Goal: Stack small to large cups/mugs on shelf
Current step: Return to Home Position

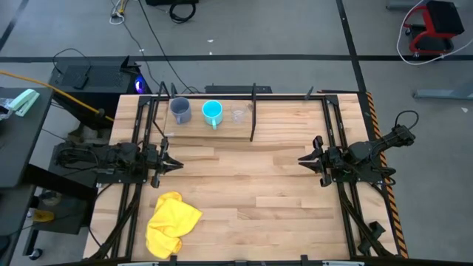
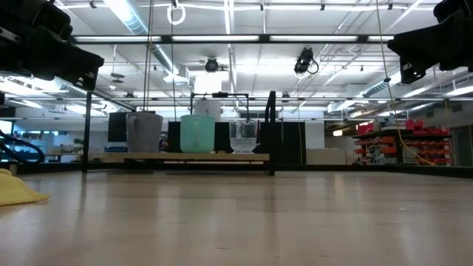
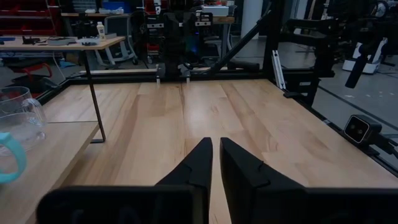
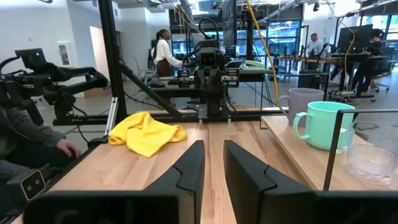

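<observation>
The shelf (image 1: 207, 127) stands at the table's far side. Three vessels stand side by side on it: the grey-blue mug (image 1: 179, 110) on the left, the cyan mug (image 1: 212, 112) in the middle, the clear cup (image 1: 239, 114) on the right. All three also show in the low view, the grey-blue mug (image 2: 144, 131), the cyan mug (image 2: 197, 134) and the clear cup (image 2: 243, 137). My left gripper (image 1: 177, 163) hovers at mid-left, shut and empty. My right gripper (image 1: 303, 158) hovers at mid-right, shut and empty. Both point toward the table's middle.
A yellow cloth (image 1: 171, 222) lies crumpled near the front left corner. Black frame rails run along the table's left and right edges. Thin black posts (image 1: 253, 111) rise from the shelf. In the right wrist view, people (image 4: 163, 50) are beyond the table.
</observation>
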Motion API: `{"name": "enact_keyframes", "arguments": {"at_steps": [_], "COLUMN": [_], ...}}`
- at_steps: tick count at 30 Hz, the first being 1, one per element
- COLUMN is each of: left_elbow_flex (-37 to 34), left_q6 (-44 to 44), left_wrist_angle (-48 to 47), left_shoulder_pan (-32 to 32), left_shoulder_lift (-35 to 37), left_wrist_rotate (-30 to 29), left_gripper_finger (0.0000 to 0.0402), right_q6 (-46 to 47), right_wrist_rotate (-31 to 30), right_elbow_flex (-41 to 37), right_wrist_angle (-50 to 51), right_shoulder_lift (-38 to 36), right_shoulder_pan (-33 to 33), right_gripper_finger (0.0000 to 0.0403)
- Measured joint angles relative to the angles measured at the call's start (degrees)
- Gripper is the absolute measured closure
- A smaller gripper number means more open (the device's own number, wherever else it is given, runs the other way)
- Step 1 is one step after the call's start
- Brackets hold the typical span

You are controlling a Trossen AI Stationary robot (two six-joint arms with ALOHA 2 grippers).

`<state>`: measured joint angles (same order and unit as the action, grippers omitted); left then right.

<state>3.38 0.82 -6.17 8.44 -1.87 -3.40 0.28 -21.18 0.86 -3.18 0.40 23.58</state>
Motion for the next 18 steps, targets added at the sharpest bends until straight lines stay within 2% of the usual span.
{"name": "enact_keyframes", "arguments": {"at_steps": [11, 18], "left_elbow_flex": [0.0, 0.0], "left_q6": [0.0, 0.0], "left_wrist_angle": [-0.01, 0.0], "left_shoulder_pan": [-0.01, 0.01], "left_shoulder_lift": [0.0, 0.0], "left_wrist_rotate": [0.0, 0.0], "left_gripper_finger": [0.0374, 0.0365], "right_q6": [-0.01, 0.0], "right_wrist_rotate": [0.01, 0.01], "right_elbow_flex": [0.0, 0.02], "right_wrist_angle": [0.0, -0.02], "right_shoulder_lift": [0.0, 0.0], "right_shoulder_pan": [-0.01, -0.01], "right_gripper_finger": [0.0337, 0.0337]}}
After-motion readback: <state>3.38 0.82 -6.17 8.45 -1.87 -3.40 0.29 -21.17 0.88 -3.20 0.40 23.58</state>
